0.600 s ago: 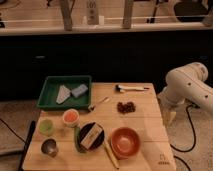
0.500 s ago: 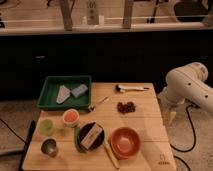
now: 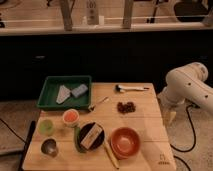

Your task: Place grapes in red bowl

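Note:
The grapes [image 3: 127,106], a small dark reddish-purple bunch, lie on the wooden table [image 3: 150,127] right of its middle. The red bowl [image 3: 124,141], wide and orange-red, stands near the front edge, below and slightly left of the grapes, and looks empty. My white arm [image 3: 187,87] bends in from the right. The gripper [image 3: 170,116] hangs just off the table's right edge, to the right of the grapes and somewhat nearer the front, holding nothing that I can see.
A green tray [image 3: 50,97] with two pieces stands back left. A white cup with orange inside [image 3: 71,116], a green cup [image 3: 46,126], a metal cup [image 3: 49,147] and a black plate with a tan block [image 3: 90,136] fill the front left. A white-handled utensil [image 3: 131,88] lies behind the grapes.

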